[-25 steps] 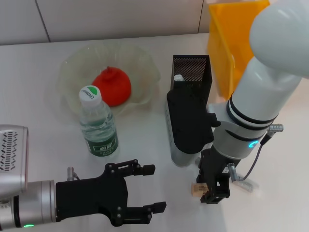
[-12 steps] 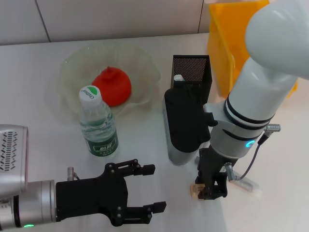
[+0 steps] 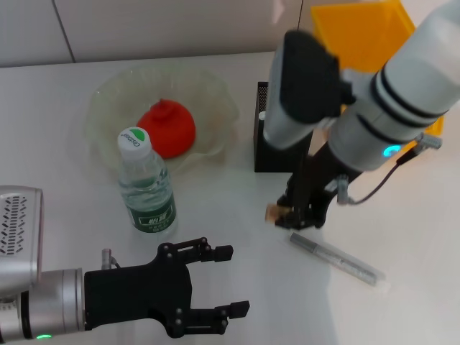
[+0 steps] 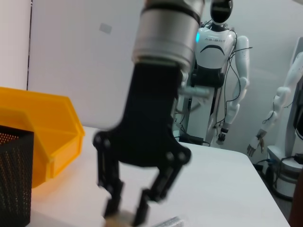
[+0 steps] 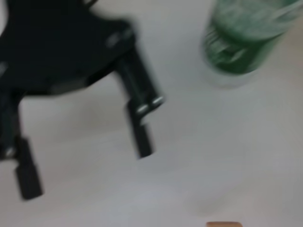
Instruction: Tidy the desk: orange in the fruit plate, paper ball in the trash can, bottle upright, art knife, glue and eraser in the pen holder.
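Note:
My right gripper (image 3: 287, 215) hangs a little above the table in front of the black mesh pen holder (image 3: 268, 153), shut on the small beige eraser (image 3: 274, 211). The left wrist view shows the same right gripper (image 4: 126, 208) with the eraser (image 4: 118, 219) at its fingertips. The orange (image 3: 167, 128) lies in the pale-green fruit plate (image 3: 108, 92). The bottle (image 3: 147, 185) stands upright in front of the plate. The yellow trash can (image 3: 357, 34) is at the back right. My left gripper (image 3: 231, 281) rests open near the front edge. The paper ball is out of view.
A slim silver stick-shaped tool (image 3: 338, 260) lies flat on the table just to the right of the held eraser. My right forearm and wrist block (image 3: 305, 79) cover most of the pen holder's mouth. In the right wrist view the bottle (image 5: 241, 42) is blurred.
My right gripper has lifted the eraser off the table and carried it back and left towards the pen holder, uncovering the silver tool. The left arm has not moved.

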You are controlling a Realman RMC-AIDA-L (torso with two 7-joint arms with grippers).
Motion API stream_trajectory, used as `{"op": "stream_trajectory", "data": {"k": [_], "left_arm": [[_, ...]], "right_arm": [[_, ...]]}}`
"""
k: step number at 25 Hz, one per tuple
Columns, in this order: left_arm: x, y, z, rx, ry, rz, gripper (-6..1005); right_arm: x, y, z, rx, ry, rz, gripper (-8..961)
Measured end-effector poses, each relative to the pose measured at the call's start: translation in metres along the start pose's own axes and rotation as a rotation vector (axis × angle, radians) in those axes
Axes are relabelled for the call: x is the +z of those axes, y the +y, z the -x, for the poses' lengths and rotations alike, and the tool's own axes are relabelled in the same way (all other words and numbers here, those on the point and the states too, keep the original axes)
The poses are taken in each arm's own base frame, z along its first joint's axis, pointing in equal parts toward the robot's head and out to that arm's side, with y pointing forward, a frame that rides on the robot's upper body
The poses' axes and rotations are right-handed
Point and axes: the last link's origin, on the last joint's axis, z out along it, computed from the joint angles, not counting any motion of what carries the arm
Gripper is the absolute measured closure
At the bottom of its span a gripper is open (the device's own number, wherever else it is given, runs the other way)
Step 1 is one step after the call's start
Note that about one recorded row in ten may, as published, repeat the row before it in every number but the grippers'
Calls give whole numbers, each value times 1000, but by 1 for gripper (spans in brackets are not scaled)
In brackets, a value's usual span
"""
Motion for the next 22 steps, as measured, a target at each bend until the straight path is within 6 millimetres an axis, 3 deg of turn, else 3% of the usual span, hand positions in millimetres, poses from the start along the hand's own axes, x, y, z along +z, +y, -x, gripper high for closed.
{"op": "stream_trajectory", "data": {"k": [1,3,6,11,17,22], "left_arm": [[0,0,0,-1,2,1,197],[1,0,-1,-1,3,3,197],[2,0,-2,-10,6,6,197],[3,0,-3,-24,7,12,197],[4,-1,-5,-37,9,19,197],[5,-1,-7,-43,12,28,197]], "right_arm": [[-16,-11,-2,41,-48,-60,676],[-22,-16,-3,57,-64,-86,673],[-52,-33,-4,110,-149,-197,669],[-75,-50,-13,156,-198,-317,661],[-82,-65,-22,182,-234,-414,651],[-70,-74,-25,197,-231,-419,643]]}}
